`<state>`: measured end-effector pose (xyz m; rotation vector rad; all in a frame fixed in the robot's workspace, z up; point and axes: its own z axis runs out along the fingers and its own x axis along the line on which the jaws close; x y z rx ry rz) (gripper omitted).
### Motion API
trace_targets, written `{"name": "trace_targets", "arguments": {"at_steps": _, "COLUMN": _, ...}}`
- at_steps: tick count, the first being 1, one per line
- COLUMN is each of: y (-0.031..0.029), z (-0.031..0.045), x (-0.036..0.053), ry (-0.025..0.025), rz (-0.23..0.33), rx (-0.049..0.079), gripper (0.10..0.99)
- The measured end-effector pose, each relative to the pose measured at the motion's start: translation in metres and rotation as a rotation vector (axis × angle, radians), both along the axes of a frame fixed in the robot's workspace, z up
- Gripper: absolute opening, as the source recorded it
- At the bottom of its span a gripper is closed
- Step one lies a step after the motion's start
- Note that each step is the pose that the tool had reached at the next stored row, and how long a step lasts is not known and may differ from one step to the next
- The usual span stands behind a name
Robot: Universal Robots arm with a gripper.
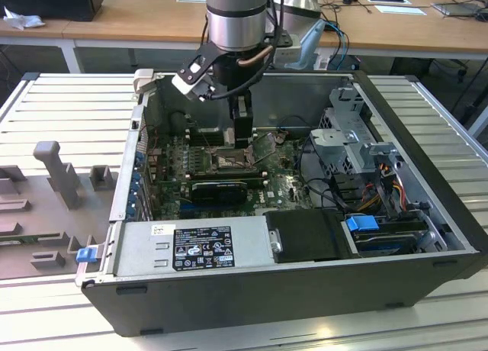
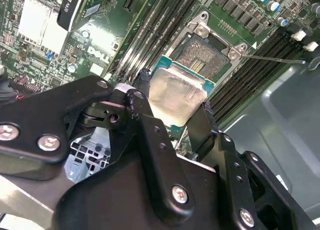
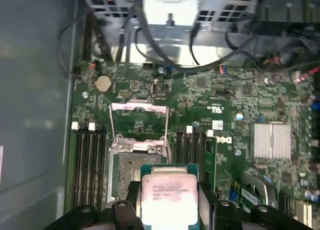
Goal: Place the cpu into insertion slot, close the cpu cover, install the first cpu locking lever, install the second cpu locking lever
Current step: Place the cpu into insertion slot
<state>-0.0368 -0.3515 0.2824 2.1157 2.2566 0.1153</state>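
- Chip (image 3: 167, 195): a pale metal square, pinched by two opposite edges between the black fingers of the claw (image 2: 175, 102), which is clenched on it
- It hangs just above the socket (image 2: 207, 52) and overlaps one edge of it rather than lying square inside, so by my reading the first step is under way and not finished
- Whether a corner of the chip already touches the socket rim is hard to judge from these angles; it looks apart
- In both wrist views the socket stands open, with the dark middle bare beside the chip
- The cover (image 3: 139, 108) is swung up and back, away from the socket, so closing it is not yet done
- The thin wire levers (image 2: 270, 58) stick out from the socket and do not look hooked down, so both locking steps appear to be left
- Black memory slots (image 3: 90, 150) flank the socket on either side
- All of this sits on the green board (image 3: 225, 95) inside the open computer case (image 1: 267, 294); in the exterior view the arm (image 1: 236, 15) reaches down into it
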Motion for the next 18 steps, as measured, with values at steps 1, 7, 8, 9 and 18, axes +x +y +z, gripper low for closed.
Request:
{"name": "trace_targets", "arguments": {"at_steps": 1, "y": 0.0, "z": -0.0013, "x": 0.0, "ry": 0.0, "rz": 0.002, "rx": 0.0, "gripper": 0.541}}
{"name": "trace_targets", "arguments": {"at_steps": 7, "y": 0.0, "z": -0.0038, "x": 0.0, "ry": 0.0, "rz": 0.002, "rx": 0.0, "gripper": 0.541}}
{"name": "trace_targets", "arguments": {"at_steps": 8, "y": 0.0, "z": -0.0042, "x": 0.0001, "ry": -0.0001, "rz": 0.002, "rx": 0.0, "gripper": 0.541}}
{"name": "trace_targets", "arguments": {"at_steps": 9, "y": 0.0, "z": -0.0045, "x": 0.0, "ry": -0.0001, "rz": 0.002, "rx": 0.0, "gripper": 0.541}}
{"name": "trace_targets", "arguments": {"at_steps": 18, "y": 0.0, "z": -0.0084, "x": 0.0, "ry": -0.0001, "rz": 0.002, "rx": 0.0, "gripper": 0.541}}
